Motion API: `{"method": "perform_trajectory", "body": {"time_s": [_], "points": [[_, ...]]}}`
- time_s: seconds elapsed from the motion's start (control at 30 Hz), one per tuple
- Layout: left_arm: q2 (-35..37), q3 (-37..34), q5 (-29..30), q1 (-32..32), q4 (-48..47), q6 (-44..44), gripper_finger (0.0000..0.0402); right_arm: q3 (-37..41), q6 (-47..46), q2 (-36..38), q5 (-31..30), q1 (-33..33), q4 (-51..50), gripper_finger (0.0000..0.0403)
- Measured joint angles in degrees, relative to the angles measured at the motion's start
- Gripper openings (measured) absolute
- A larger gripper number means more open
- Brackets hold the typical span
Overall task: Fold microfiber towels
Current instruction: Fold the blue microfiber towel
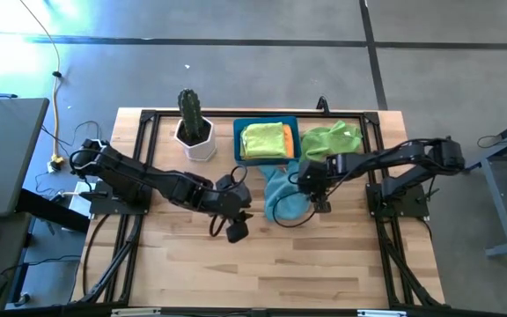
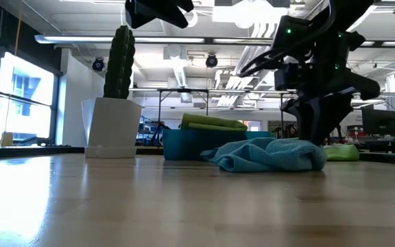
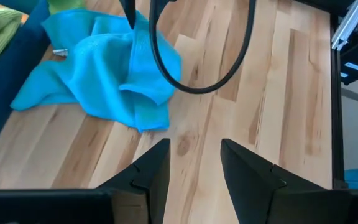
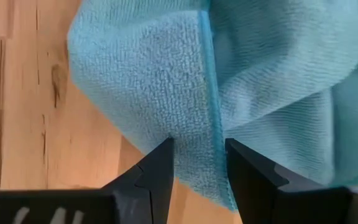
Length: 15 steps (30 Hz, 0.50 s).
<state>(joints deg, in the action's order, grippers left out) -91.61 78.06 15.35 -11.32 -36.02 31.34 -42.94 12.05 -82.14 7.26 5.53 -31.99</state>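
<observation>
Right gripper [image 4: 197,168] is down right over the light blue towel [image 1: 286,195], fingers parted with the hemmed edge of the cloth sitting between them, not clamped on it as far as I can see; left gripper [image 3: 194,171] hangs over bare wood just beside that towel, fingers apart too, nothing in them.

Blue towel is a crumpled heap on the table [image 1: 324,264], just in front of the bin and a bit right of centre; one corner is flipped over so the stitched border runs straight up the middle of the fold (fuzzy looped weave shows up nicely in the right wrist view); from table height it's a low rumpled mound.

Blue bin [image 1: 238,141] sits at the back of the table next to a cactus in a white pot [image 1: 194,126]; inside it, a lime green towel [image 1: 260,141] folded flat with an orange one [image 1: 287,141] showing along its side.

Another green towel [image 1: 333,139] is bunched up loose on the table just right of the bin, touching its edge.
</observation>
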Motion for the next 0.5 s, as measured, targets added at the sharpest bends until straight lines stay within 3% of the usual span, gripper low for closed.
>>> {"method": "perform_trajectory", "body": {"time_s": [0.17,0.4,0.5], "points": [[0.0,0.0,0.1,-0.5,-0.1,0.0,0.0133,0.0,-2.7,-0.3,2.4,-0.8,1.0,0.0118],[0.0,0.0,1.0,-0.5,-2.3,0.0,0.0133,0.0,-7.0,0.1,5.8,-3.7,4.3,0.0015],[0.0,0.0,2.7,-0.5,-2.3,-1.4,0.0133,0.0,-10.8,0.1,5.8,-5.1,6.4,0.001]]}}
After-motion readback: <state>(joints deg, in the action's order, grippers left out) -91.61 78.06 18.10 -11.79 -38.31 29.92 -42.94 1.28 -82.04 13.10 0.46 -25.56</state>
